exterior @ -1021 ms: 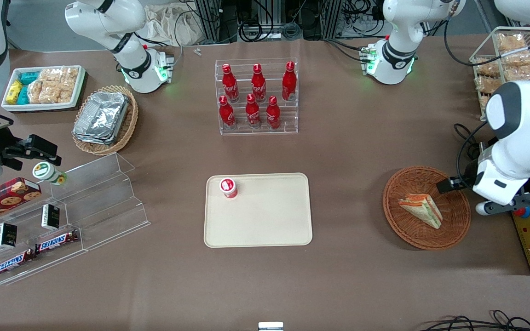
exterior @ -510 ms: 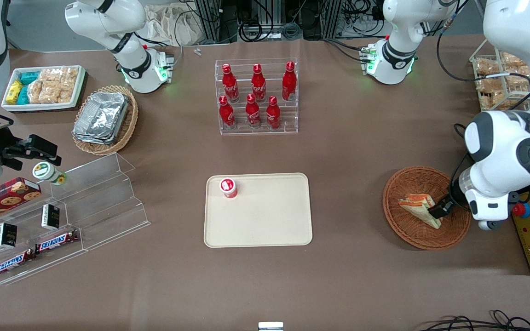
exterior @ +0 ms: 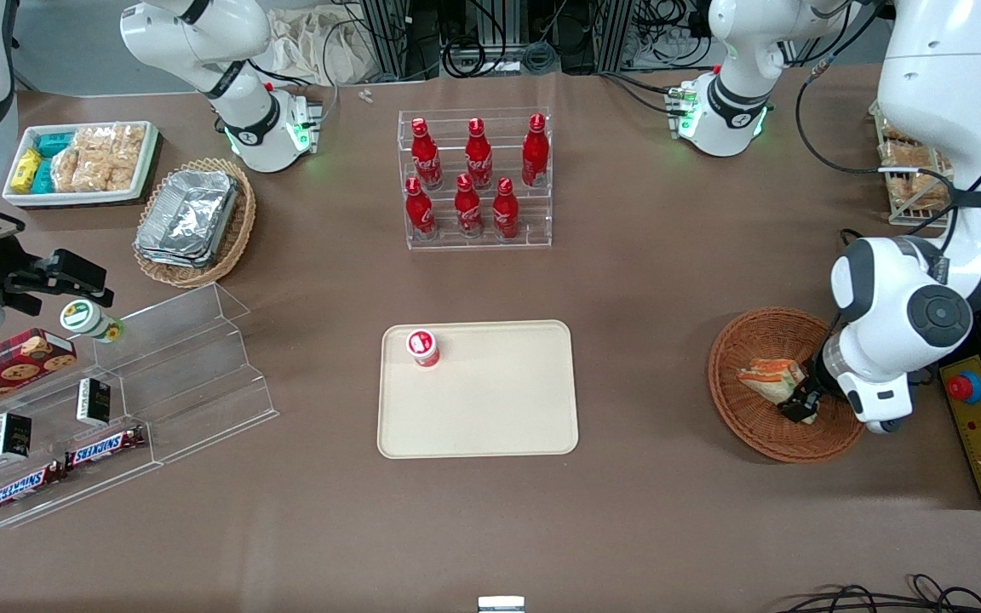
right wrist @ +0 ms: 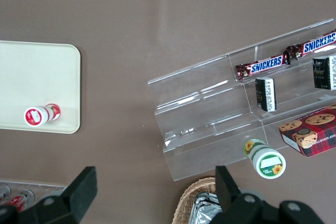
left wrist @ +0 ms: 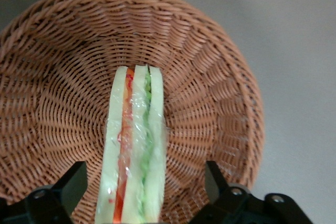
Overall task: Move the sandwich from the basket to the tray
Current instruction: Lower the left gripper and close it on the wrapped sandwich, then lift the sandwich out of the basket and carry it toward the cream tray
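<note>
Front view: the gripper (exterior: 797,407) is coming down above the basket (exterior: 750,430) and the sandwich (exterior: 770,375), tray (exterior: 490,409) well apart toward the parked arm's end. Left wrist view: fingers (left wrist: 71,182) spread wide, above the sandwich (left wrist: 134,145) without touching it. Looks like the approach step; next it needs to go lower, close, then lift.

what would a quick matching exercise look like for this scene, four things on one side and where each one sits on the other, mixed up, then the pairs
Things:
1. sandwich
2. red-capped cup
3. red bottles
4. pincer

Places:
A. on the tray
B. in the clear tiered rack
C. open, above the sandwich
D. standing on edge in the basket

Pairs: 1-D, 2-A, 3-B, 4-C
</note>
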Action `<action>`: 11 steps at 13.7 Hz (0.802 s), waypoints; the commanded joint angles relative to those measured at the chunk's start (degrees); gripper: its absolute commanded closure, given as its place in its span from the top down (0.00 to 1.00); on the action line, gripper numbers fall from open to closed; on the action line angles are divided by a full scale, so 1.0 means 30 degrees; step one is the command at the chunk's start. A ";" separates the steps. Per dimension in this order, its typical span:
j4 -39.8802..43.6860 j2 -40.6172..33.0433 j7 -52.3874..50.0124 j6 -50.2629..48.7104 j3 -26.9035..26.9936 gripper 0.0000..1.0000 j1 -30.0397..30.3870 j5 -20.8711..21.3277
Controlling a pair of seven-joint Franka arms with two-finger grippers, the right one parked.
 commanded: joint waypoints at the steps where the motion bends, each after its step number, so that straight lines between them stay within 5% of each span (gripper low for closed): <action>1: -0.0996 -0.0051 -0.0830 0.1473 -0.0102 0.99 0.0209 0.0607; 5: -0.1347 0.0127 -0.0829 0.1620 -0.0072 0.85 0.0209 0.1189; 6: -0.1521 0.0127 -0.0829 0.1620 -0.0072 0.75 0.0209 0.1280; 9: -0.1581 -0.0252 -0.0829 0.1358 -0.0101 0.13 0.0239 0.1281; 10: -0.1582 -0.0689 -0.0800 0.0834 -0.0102 0.00 0.0210 0.1281; 11: -0.1408 -0.1129 -0.0800 -0.0215 -0.0102 0.00 0.0209 0.1281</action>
